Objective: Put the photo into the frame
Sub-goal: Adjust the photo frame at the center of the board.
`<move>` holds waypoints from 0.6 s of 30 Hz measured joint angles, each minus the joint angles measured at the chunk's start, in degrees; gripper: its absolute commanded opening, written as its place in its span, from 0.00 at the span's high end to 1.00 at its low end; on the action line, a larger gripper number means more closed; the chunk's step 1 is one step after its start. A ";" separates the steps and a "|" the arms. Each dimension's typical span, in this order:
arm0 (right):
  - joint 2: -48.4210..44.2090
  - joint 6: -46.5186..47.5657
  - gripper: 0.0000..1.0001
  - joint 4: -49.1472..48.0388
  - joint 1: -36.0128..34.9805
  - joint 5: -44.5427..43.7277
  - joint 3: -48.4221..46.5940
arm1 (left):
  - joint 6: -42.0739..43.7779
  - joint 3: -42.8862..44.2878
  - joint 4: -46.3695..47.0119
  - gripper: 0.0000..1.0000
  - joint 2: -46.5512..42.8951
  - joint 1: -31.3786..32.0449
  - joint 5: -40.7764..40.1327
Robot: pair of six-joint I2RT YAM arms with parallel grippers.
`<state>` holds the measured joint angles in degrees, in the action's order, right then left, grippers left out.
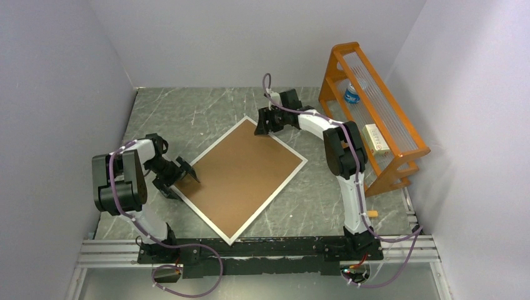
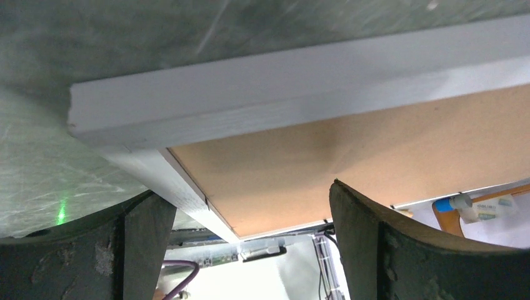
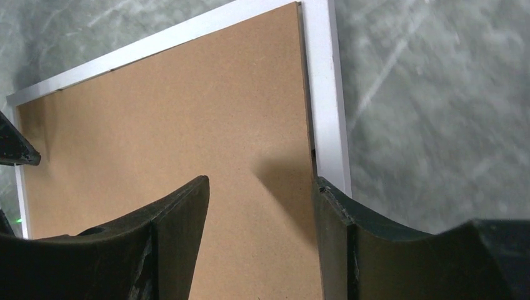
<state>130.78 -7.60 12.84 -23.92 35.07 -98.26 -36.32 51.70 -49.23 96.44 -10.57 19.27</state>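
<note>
orange rack (image 1: 403, 170) right, frame (image 1: 268, 199) centre

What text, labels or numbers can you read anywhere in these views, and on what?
No text can be read in any view.
bottle on the orange rack: blue label, print too small and blurred to read.
white box on the same rack: coloured markings, too small to read.
brown backing board and frame: no writing shows.

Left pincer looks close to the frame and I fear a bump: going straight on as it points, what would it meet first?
The frame, most likely: its white border lies straight ahead of the open left pincer, with the brown backing board just inside. How near it is, I cannot tell.
</note>
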 measured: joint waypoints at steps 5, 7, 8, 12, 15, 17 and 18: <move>-5.88 -3.52 0.37 -0.90 0.79 -5.60 8.07 | 1.25 5.44 -2.40 0.06 5.53 0.00 1.44; -7.76 -4.94 0.37 -1.07 1.33 -7.67 10.56 | 1.38 7.93 -2.54 0.06 7.48 0.00 2.49; -8.61 -5.66 0.37 -1.20 1.68 -8.55 11.74 | 1.44 9.09 -2.51 0.06 8.35 0.00 2.99; -10.88 -7.98 0.38 -1.66 2.86 -11.74 14.78 | 1.68 14.43 -1.77 0.06 11.91 -0.04 5.05; -12.04 -8.98 0.45 -2.05 3.52 -13.88 16.35 | 2.03 18.75 -0.55 0.06 14.45 -0.20 6.49; -13.09 -9.40 0.52 -2.54 3.85 -15.21 17.92 | 2.49 21.68 0.59 0.07 16.06 -0.35 7.08; -14.08 -9.84 0.55 -2.89 3.98 -16.48 19.43 | 2.86 23.32 1.60 0.08 16.90 -0.46 7.37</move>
<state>116.71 -17.43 9.96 -19.94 18.59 -78.83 -33.45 75.02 -47.64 113.34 -11.03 26.63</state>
